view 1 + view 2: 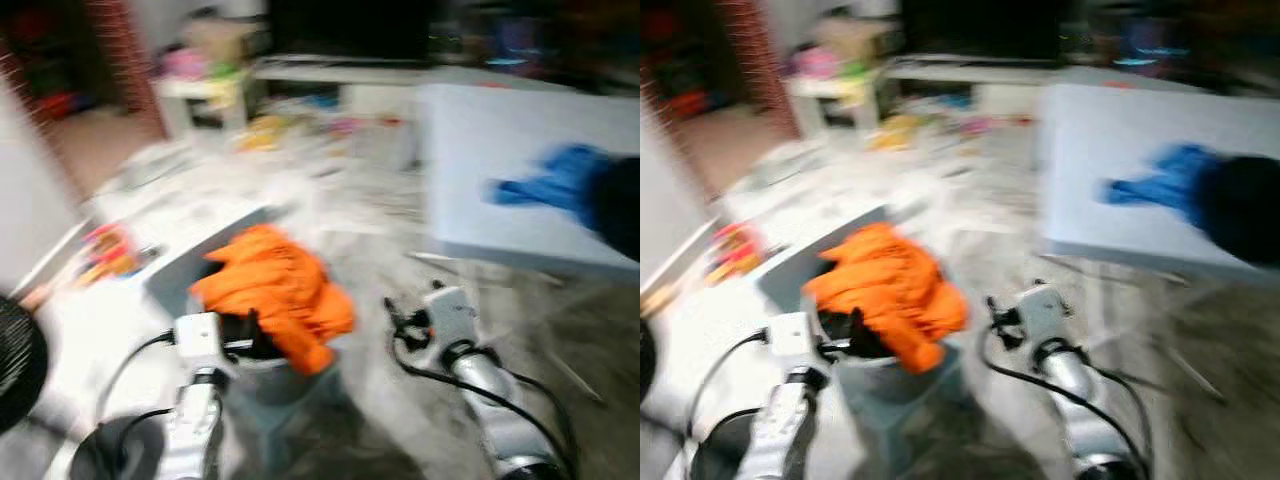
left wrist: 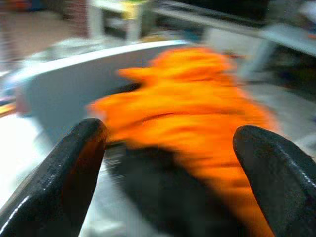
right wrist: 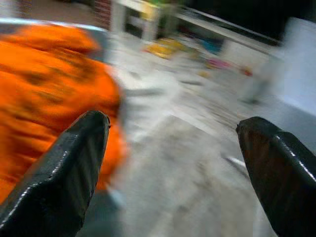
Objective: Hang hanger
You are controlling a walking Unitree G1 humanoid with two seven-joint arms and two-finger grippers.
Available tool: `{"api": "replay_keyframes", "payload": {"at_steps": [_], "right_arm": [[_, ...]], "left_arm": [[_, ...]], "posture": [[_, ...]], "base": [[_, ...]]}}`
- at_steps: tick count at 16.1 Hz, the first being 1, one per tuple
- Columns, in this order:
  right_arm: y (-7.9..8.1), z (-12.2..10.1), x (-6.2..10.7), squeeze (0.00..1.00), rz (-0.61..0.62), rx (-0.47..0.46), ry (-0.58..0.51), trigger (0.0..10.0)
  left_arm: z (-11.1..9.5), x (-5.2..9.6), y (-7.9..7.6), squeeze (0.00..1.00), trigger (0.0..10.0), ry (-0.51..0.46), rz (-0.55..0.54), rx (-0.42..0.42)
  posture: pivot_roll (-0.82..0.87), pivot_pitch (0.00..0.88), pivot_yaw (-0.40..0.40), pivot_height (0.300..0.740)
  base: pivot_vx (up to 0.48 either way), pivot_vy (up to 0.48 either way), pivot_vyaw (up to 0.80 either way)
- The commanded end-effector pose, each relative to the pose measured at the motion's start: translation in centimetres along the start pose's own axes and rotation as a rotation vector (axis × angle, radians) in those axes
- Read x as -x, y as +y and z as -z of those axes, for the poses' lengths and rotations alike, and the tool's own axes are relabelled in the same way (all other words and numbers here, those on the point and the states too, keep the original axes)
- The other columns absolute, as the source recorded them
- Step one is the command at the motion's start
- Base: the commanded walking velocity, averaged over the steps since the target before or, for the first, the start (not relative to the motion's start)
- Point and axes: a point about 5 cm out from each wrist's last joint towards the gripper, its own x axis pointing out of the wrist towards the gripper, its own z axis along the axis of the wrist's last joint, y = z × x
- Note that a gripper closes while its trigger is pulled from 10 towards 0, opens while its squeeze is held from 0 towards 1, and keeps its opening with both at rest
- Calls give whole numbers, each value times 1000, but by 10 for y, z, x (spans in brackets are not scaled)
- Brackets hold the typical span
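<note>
Clutter fills the far end of the room: a small white side table (image 1: 205, 95) at about eleven o'clock with bright things on top, a long low shelf (image 1: 340, 70) running behind it, and toys strewn over the pale floor (image 1: 350, 210). Everything is smeared by motion blur. At about two o'clock stands a big white table (image 1: 520, 170) with a blue cloth (image 1: 555, 180) lying on its top, and a dark blurred shape just beside the cloth at the right edge.

Nearer in, at about seven o'clock, a heap of orange clothing (image 1: 275, 290) spills over the rim of a grey bin (image 1: 262, 375), with something black tucked under the orange cloth. I cannot make out a hanger in the blur.

The left gripper (image 2: 173, 182) is held right up against that heap, its two black fingers (image 2: 69, 173) spread wide with the orange cloth between and beyond them, gripping nothing. The right gripper (image 3: 173, 182) sits just to the right of the bin, above bare floor, its fingers (image 3: 64, 173) also spread wide, the orange clothing off to one side of it.
</note>
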Motion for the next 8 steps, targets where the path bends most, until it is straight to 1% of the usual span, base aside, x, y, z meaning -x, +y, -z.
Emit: {"api": "replay_keyframes", "payload": {"at_steps": [1, 3, 6, 8], "right_arm": [[-3, 2, 2, 0, 10, 11, 3, 10000], [-3, 2, 2, 0, 13, 10, 3, 10000], [-2, 3, 1, 0, 26, -5, 4, 10000], [-2, 2, 1, 0, 28, -5, 2, 10000]], "left_arm": [[5, 1, 0, 0, 10000, 29, -5, -3], [4, 1, 0, 0, 10000, 27, 4, -3], [-1, 0, -5, 0, 10000, 4, 56, 7], [-3, -1, -6, 0, 10000, -7, 67, 9]], "posture": [[-77, 0, 11, 740], [-77, 0, 15, 740], [-78, 0, 21, 740], [-77, 0, 23, 740]], "base": [[0, 0, 800], [0, 0, 800], [0, 0, 0], [0, 0, 0]]}}
